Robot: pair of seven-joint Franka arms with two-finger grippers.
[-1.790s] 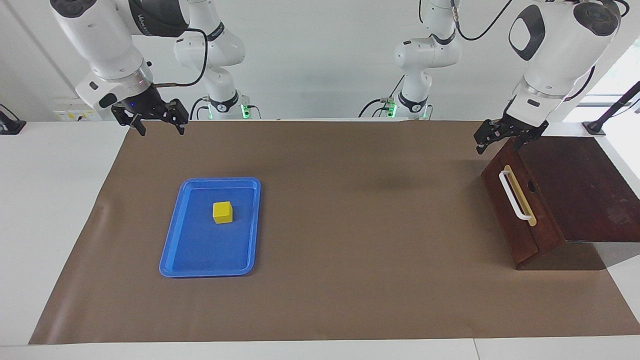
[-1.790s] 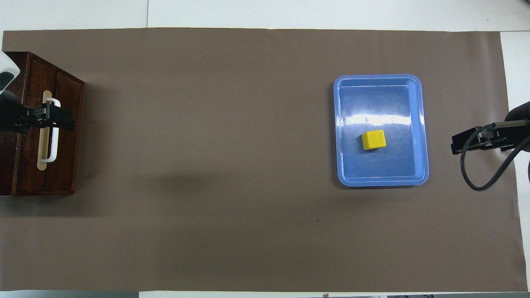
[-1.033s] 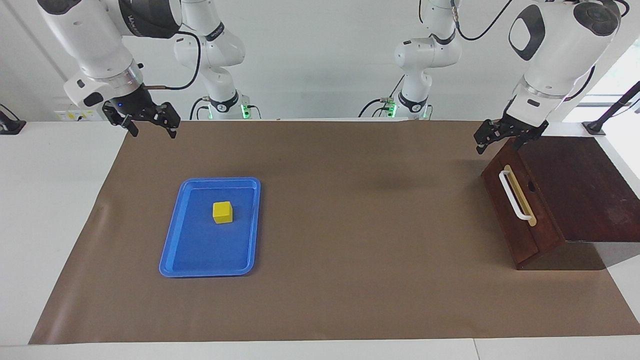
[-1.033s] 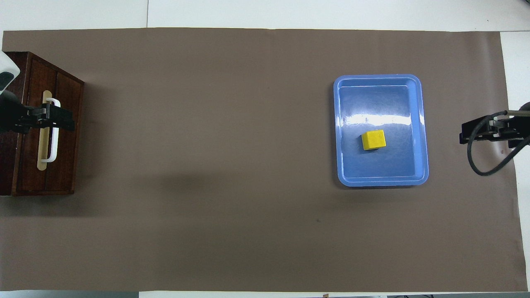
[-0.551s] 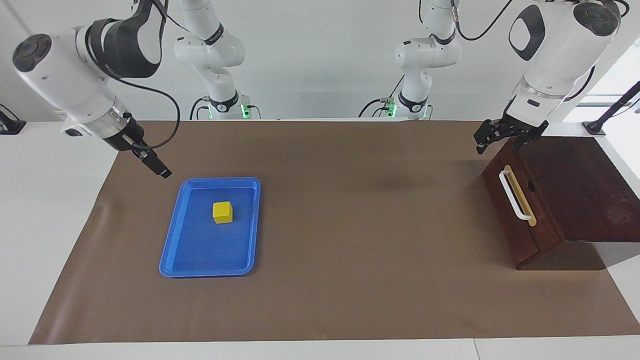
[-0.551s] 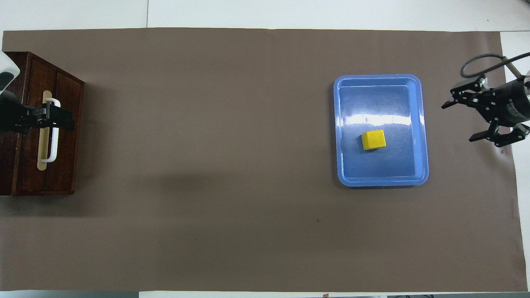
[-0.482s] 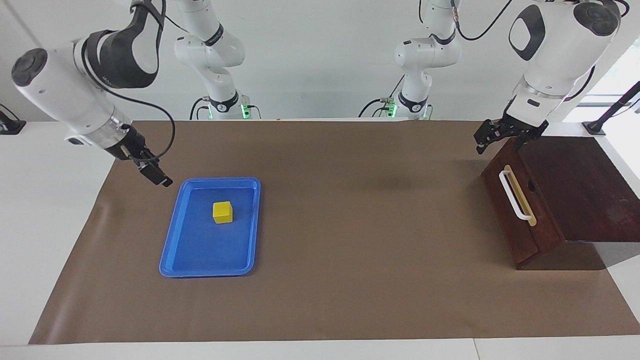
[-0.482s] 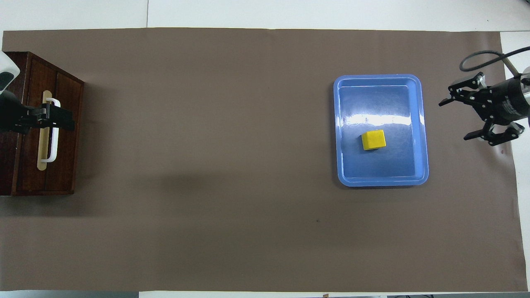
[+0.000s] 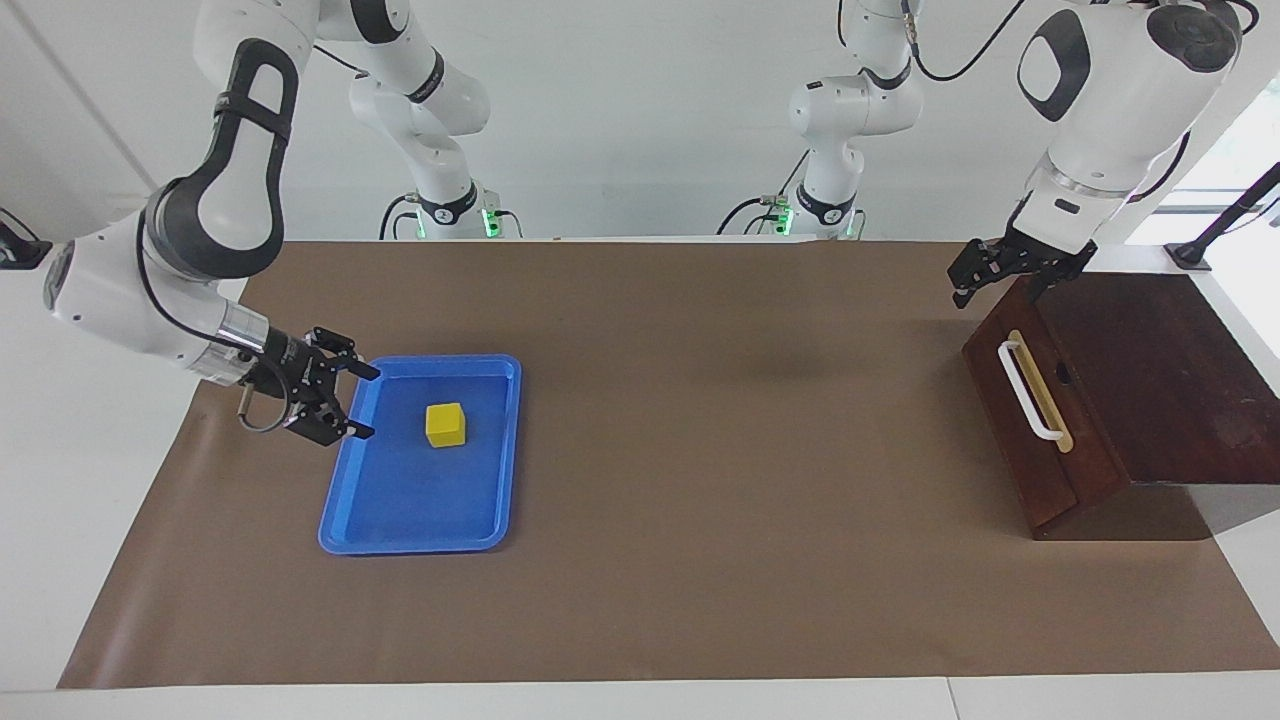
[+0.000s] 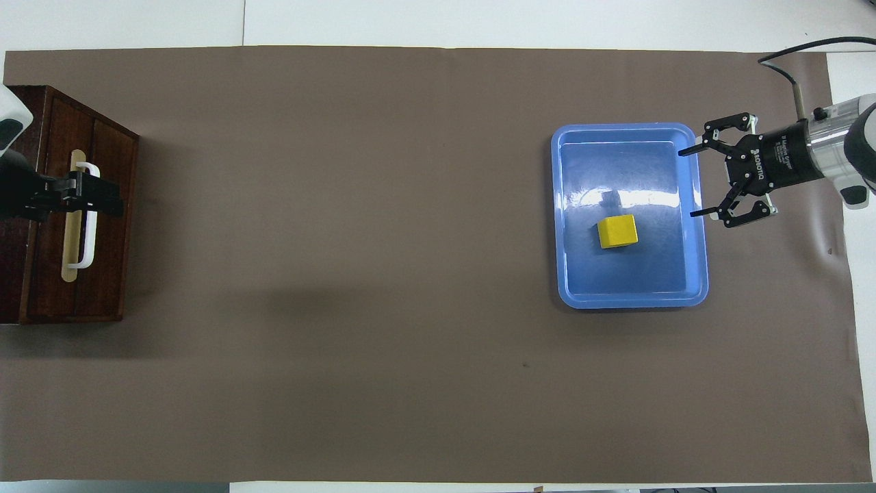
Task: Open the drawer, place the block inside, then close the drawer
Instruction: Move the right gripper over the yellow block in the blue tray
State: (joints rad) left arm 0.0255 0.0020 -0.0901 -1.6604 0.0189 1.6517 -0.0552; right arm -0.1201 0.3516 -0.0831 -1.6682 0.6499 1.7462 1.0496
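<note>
The block (image 9: pixel 445 424) sits in the blue tray (image 9: pixel 497 508); the right hand (image 9: pixel 362 401) (marked ROBOTIQ) hangs spread wide at the tray's rim. The left hand (image 9: pixel 993 282) waits over the shut drawer (image 9: pixel 1030 455), fingers unreadable.

I see a glossy blue plastic tray (image 10: pixel 694 205) beside my right pincer (image 10: pixel 694 181), light glinting off its smooth floor. The block (image 10: pixel 617 231) in it looks matt yellow. Under my left pincer (image 9: pixel 996 285), the drawer (image 9: pixel 1040 420) is dark polished wood, standing on matt brown paper (image 10: pixel 342 274).

I see the yellow block (image 9: pixel 445 424) resting flat in a blue tray (image 9: pixel 400 520); the dark wooden drawer (image 9: pixel 1040 420) sits shut at my left arm's end.
</note>
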